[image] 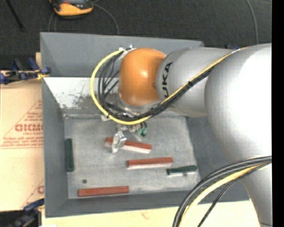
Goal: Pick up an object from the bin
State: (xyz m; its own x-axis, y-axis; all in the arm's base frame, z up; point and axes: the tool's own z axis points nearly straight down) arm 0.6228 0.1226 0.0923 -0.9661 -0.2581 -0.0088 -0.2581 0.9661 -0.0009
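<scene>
Gripper [117,142] low, right at the left end of a red-brown bar [138,147] running rightward from gripper. Clenched or released: cannot tell. Probably stiff, light, slightly slick; best pinched across narrow sides, nearer mid-length.

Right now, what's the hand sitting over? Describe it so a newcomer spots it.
In the grey bin, look mid-floor, where the hand hangs. Under it lies the left end of a red-brown bar. It is the tilted one of three; the middle bar and the front bar are nearly level.
</scene>
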